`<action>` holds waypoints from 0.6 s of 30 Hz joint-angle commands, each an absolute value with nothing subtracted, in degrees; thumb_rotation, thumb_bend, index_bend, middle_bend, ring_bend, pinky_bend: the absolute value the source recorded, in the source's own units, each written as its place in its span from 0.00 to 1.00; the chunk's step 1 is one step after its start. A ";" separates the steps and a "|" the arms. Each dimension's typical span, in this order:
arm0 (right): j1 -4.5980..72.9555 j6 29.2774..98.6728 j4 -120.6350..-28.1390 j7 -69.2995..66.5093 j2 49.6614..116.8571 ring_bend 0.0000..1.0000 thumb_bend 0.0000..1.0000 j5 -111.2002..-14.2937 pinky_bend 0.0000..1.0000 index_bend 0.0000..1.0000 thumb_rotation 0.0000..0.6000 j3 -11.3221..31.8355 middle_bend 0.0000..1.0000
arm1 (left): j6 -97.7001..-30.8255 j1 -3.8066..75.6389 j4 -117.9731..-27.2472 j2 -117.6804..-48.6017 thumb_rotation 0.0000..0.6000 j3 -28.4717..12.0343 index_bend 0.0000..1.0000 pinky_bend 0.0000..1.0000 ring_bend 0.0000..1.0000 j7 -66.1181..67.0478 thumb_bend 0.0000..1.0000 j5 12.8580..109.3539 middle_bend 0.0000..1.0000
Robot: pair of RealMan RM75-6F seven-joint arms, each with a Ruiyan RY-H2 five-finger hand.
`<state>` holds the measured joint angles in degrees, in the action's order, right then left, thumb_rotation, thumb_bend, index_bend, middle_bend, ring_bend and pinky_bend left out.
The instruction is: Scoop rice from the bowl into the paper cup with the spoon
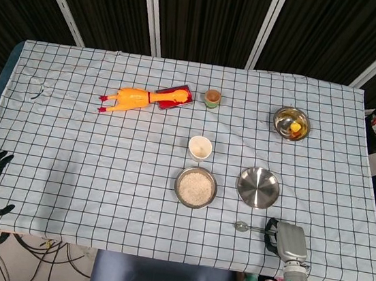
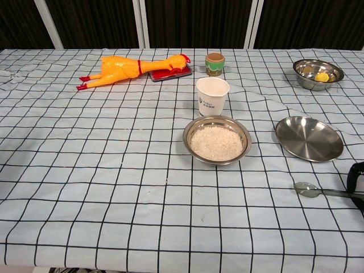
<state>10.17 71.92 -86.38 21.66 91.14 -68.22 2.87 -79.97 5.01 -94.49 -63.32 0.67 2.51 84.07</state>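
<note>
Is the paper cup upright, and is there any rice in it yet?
Upright: the paper cup stands on its base behind the bowl, mouth up. Its inside looks bare white in the head view, so no rice shows; the very bottom is hard to see.

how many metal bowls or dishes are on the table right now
3. A rice bowl sits near the middle, just in front of the paper cup. An empty shallow dish lies to its right. A small bowl holding something yellow stands at the far right. None appear hidden.
</note>
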 commanded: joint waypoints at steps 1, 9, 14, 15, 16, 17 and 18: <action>10.16 71.97 -86.38 21.62 91.13 1.00 0.38 -68.22 1.00 0.52 1.00 2.90 1.00 | -79.97 5.01 -94.52 -63.33 1.00 0.67 0.00 0.00 0.00 2.51 0.03 84.09 0.00; 10.12 72.01 -86.35 21.44 91.13 1.00 0.38 -68.37 1.00 0.54 1.00 2.86 1.00 | -79.96 5.00 -94.56 -63.30 1.00 0.69 0.00 0.00 0.00 2.47 0.03 84.15 0.00; 10.18 72.14 -86.29 21.19 91.05 1.00 0.39 -68.73 1.00 0.55 1.00 2.93 1.00 | -79.95 5.01 -94.58 -63.29 1.00 0.67 0.00 0.00 0.00 2.45 0.03 84.13 0.00; 10.21 72.15 -86.30 21.10 90.99 1.00 0.39 -68.83 1.00 0.55 1.00 2.96 1.00 | -79.95 5.00 -94.57 -63.29 1.00 0.68 0.00 0.00 0.00 2.46 0.03 84.12 0.00; 10.30 72.16 -86.30 20.98 90.84 1.00 0.39 -69.09 1.00 0.55 1.00 3.00 1.00 | -79.93 5.00 -94.59 -63.29 1.00 0.68 0.00 0.00 0.00 2.49 0.03 84.09 0.00; 10.40 72.20 -86.20 20.95 90.70 1.00 0.39 -69.47 1.00 0.55 1.00 2.95 1.00 | -79.93 5.01 -94.60 -63.29 1.00 0.66 0.00 0.00 0.00 2.53 0.03 84.07 0.00; 10.51 72.25 -86.05 20.94 90.55 1.00 0.39 -69.91 1.00 0.56 1.00 2.87 1.00 | -79.93 5.01 -94.62 -63.29 1.00 0.65 0.00 0.00 0.00 2.56 0.03 84.06 0.00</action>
<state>10.38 72.19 -86.20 20.99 90.73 -69.52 2.94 -79.93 5.01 -94.62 -63.29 0.65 2.56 84.06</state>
